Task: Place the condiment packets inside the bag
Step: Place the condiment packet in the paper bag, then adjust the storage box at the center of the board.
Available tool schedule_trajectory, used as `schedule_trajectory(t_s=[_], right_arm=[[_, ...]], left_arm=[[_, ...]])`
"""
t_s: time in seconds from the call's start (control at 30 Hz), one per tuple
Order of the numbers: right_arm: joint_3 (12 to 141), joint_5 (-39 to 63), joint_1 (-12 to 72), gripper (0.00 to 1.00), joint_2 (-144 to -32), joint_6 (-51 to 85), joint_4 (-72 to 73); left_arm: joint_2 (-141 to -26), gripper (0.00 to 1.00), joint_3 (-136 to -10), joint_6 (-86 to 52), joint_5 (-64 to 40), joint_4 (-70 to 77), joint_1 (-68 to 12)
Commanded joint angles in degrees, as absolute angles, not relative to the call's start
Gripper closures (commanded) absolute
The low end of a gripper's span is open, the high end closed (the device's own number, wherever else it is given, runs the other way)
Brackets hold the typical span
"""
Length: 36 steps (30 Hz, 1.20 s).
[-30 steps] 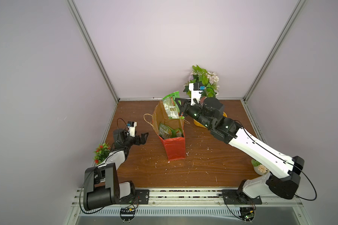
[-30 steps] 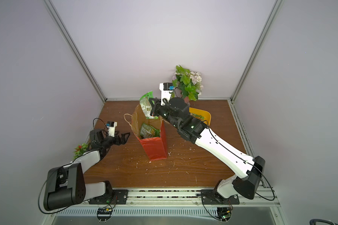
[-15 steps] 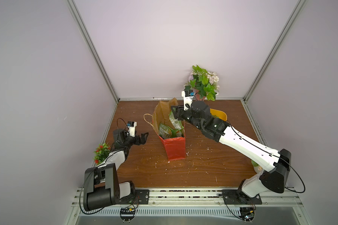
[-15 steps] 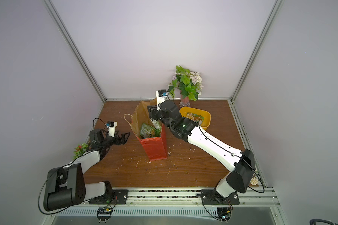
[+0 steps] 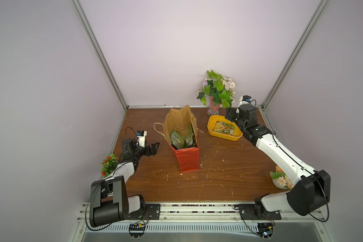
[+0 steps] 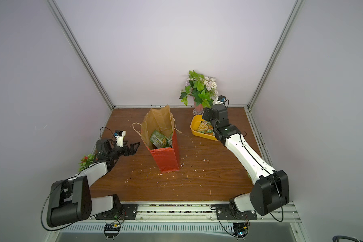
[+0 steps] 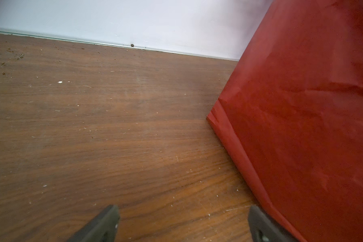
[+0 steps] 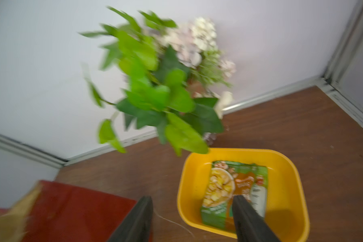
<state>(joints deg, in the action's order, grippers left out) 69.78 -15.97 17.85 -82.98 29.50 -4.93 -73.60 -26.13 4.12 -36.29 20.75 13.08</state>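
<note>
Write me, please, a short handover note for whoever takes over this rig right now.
Left gripper: open, empty, low over the table beside the red paper bag.
Right gripper: open, empty, above the yellow tub.
Done: at least two green condiment packets sit inside the upright, open bag.
Left: one larger packet with a yellow food picture lies in the tub. The right gripper looks best placed to pick it up and drop it into the bag.

Left arm (image 5: 124,170) and right arm (image 5: 281,155) wearing white shells, black joint housings; black cables (image 5: 86,207) looping at lower left of frame; dark fingers (image 7: 105,222) showing small screws.
</note>
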Motion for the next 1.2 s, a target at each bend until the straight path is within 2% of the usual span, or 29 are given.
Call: schedule_trajectory(t_s=[0.0, 0.27, 0.43, 0.6, 0.8, 1.0, 1.17], right_arm=[[67.75, -13.78, 14.03, 0.39, -87.64, 30.77, -3.85], [72.33, -14.18, 9.96, 0.41, -102.6, 28.77, -7.71], [71.15, -11.29, 9.03, 0.4, -104.97, 30.39, -6.61], [64.81, -3.13, 8.34, 0.31, -102.62, 35.34, -2.17], [53.52, 9.66, 9.5, 0.31, -96.69, 43.58, 8.61], [44.31, 9.61, 12.06, 0.3, -88.96, 48.84, 13.63], [46.12, 5.6, 11.68, 0.27, -87.37, 48.09, 10.53]], left_arm=[[-72.72, 0.01, -25.62, 4.69, -37.26, 21.43, 13.71], [-73.02, 0.01, -25.69, 4.73, -37.33, 21.45, 13.69], [-73.21, 0.01, -25.71, 4.74, -37.43, 21.49, 13.71], [-73.44, 0.01, -25.68, 4.97, -37.93, 21.53, 13.69], [-73.2, 0.01, -25.76, 4.77, -37.91, 21.44, 13.8], [-73.1, 0.01, -25.67, 4.83, -38.27, 21.42, 13.78], [-72.84, 0.01, -25.61, 4.78, -38.24, 21.26, 13.78]])
